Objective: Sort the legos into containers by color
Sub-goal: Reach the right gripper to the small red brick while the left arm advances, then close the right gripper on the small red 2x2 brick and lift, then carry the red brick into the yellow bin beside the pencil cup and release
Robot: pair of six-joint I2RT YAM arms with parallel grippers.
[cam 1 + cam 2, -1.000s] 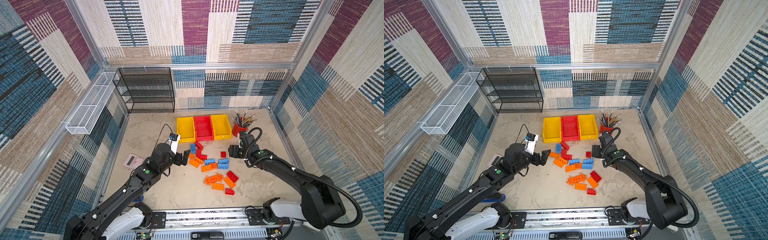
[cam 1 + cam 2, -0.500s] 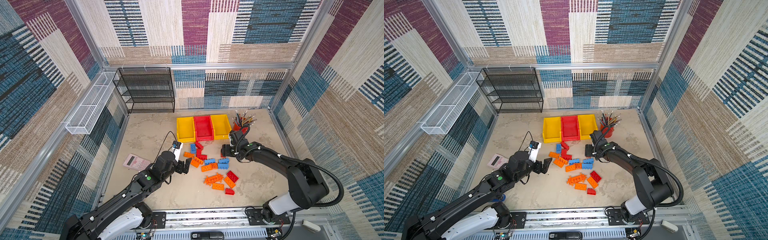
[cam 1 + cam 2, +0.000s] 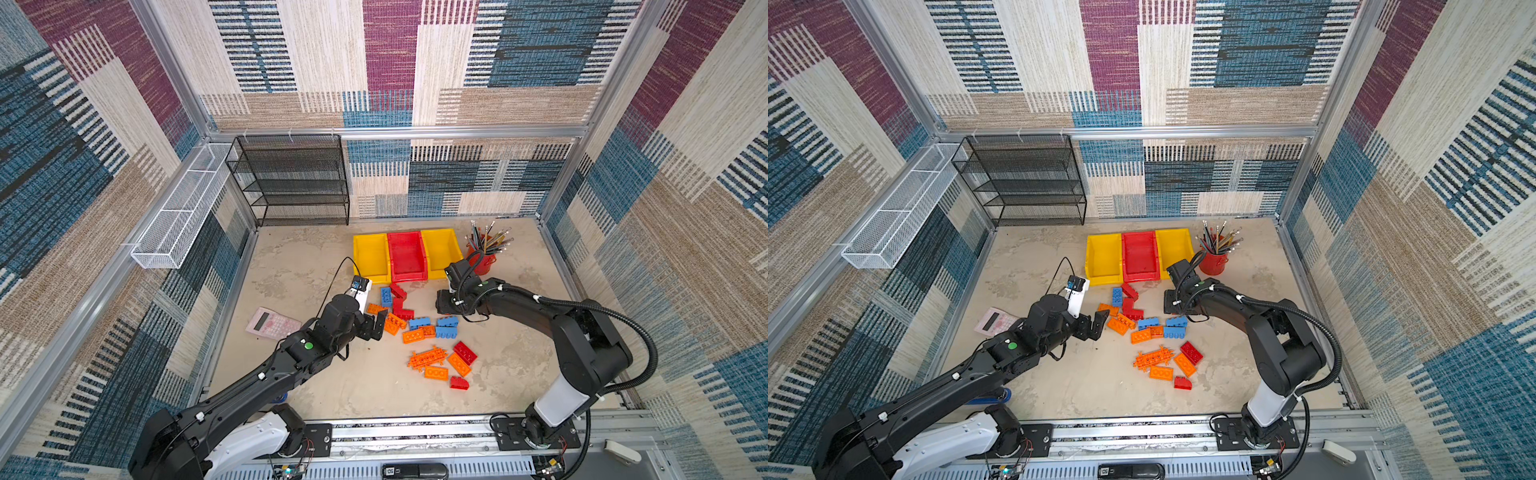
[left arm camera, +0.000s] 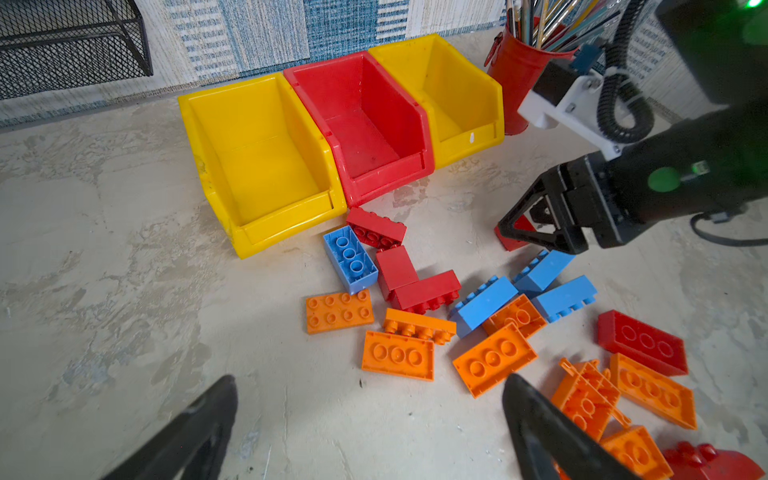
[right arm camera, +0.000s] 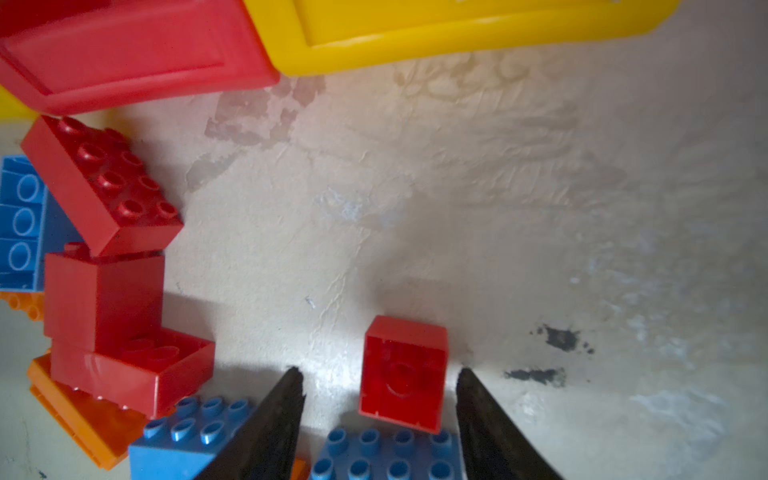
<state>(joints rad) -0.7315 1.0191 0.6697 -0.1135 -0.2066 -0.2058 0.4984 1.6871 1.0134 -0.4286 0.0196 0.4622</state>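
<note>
On the tabletop [image 3: 311,266] the three containers [image 3: 406,255] stand empty, with all the legos [image 3: 419,323] loose before them: nothing is sorted yet. My left claw [image 4: 368,380] hangs spread wide. My right claw [image 5: 379,370] straddles a small red brick [image 5: 402,374], jaws apart, not pinching it.

In both top views the right end effector [image 3: 441,302] hides the small red brick [image 5: 402,374]; the right wrist view's edge cuts off the red bin [image 5: 124,54].
</note>
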